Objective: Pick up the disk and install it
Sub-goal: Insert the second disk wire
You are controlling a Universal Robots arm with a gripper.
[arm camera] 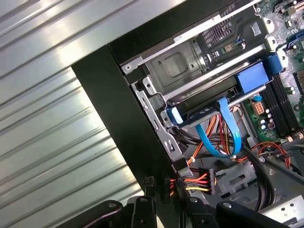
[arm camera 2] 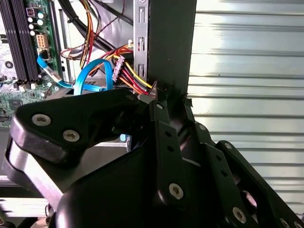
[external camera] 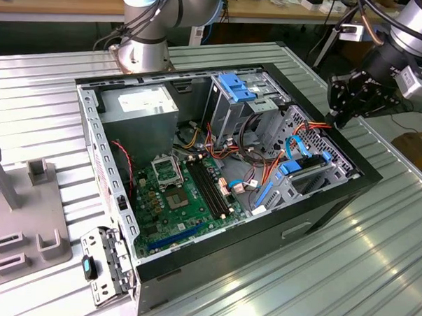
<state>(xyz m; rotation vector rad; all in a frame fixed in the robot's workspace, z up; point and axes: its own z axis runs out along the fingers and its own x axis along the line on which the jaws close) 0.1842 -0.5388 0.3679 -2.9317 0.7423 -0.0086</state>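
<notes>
The gripper (arm camera 2: 173,102), part open, is by the case (arm camera: 109,104) wall; the disk (arm camera: 204,103) inside looks hard and breakable, best held by its sides.

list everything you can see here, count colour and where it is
pc case: 1, black, open on the ribbed metal table
power supply: 1, grey with white label, case corner nearest the arm's base
motherboard: 1, green, case floor
drive cage: 1, metal with blue latch, far side of the case
disk: 1, dark with blue rails, seated in the bay at the case's end toward the exterior view's right, also in the first wrist view
cables: several, blue, red, yellow, orange and black, between cage and bay
fixture: 1, grey, table at the exterior view's left
arm base: 1, silver, behind the case
gripper: 1, black, above the case's rim at the exterior view's right, holding nothing visible
</notes>
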